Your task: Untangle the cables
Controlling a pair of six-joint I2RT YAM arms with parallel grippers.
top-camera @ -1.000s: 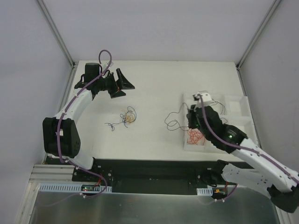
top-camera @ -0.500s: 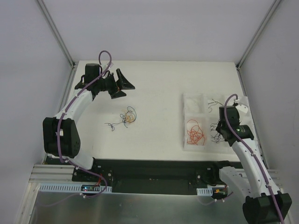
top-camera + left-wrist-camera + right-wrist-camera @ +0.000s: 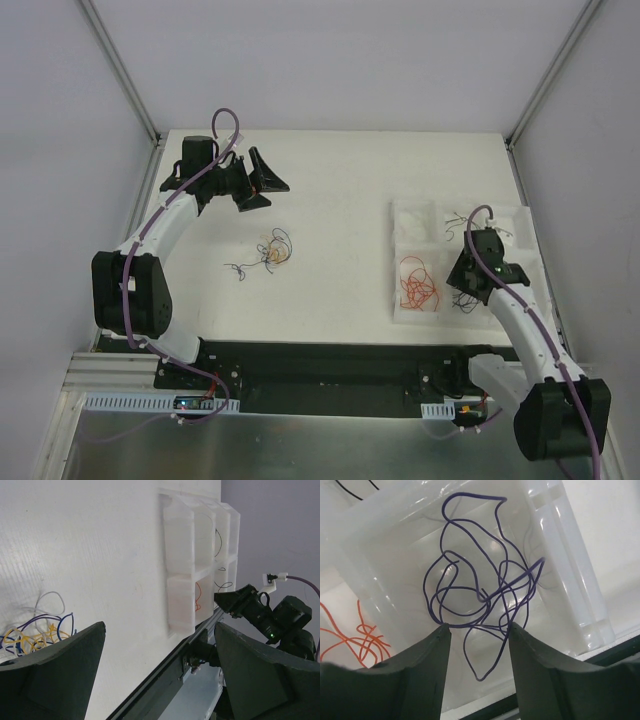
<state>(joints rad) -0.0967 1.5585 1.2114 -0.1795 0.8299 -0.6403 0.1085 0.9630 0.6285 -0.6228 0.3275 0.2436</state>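
Over tray [image 3: 570, 570], R jaws part-open, purple cable [image 3: 481, 598] btwn them, ungripped, L jaws wide open, empty.

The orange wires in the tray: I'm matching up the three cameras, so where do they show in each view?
Top view: the orange wires lie right of centre, in the near-left compartment of the tray.
Left wrist view: a thin orange strand shows through the lower compartment's wall, just right of centre.
Right wrist view: bottom-left corner.
Shared landmark: the white divided tray.
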